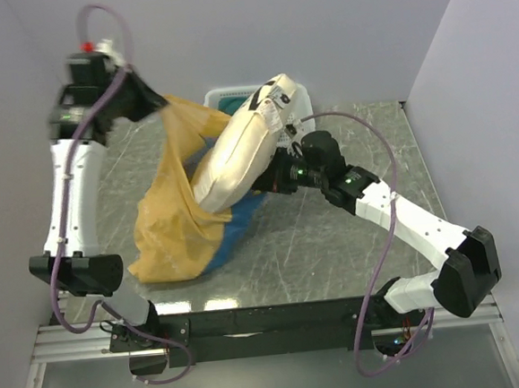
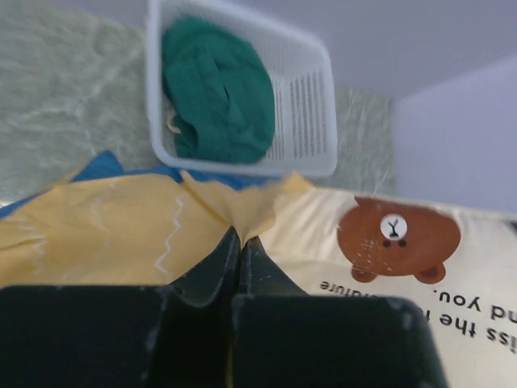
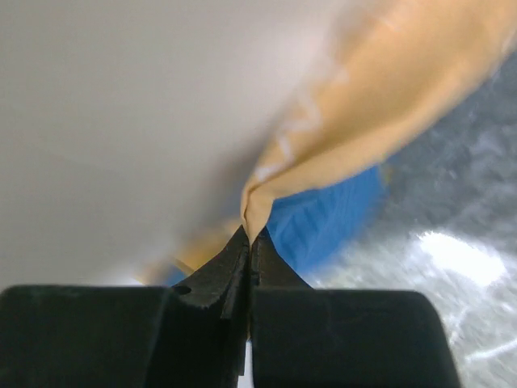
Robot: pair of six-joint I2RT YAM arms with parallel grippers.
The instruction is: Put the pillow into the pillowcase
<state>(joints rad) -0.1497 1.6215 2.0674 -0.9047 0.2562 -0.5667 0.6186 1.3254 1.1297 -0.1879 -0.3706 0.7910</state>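
The cream-white pillow (image 1: 243, 155) stands tilted, its lower end inside the mustard-yellow pillowcase (image 1: 176, 223), its upper end with the bear print up in the air, clear of the basket. My left gripper (image 1: 158, 103) is raised at the back left, shut on the pillowcase's upper edge (image 2: 234, 212); beside it shows the pillow's brown bear face (image 2: 397, 237). My right gripper (image 1: 263, 183) sits under the pillow's right side, shut on a pinch of the pillowcase's yellow edge (image 3: 254, 214), with the pillow (image 3: 121, 121) filling the left of that view and the case's blue side (image 3: 323, 222) behind.
A white basket (image 1: 220, 98) holding a teal cloth (image 2: 214, 89) stands at the back of the marbled table (image 1: 334, 233), below the pillow's top end. Pale walls close in on the left, back and right.
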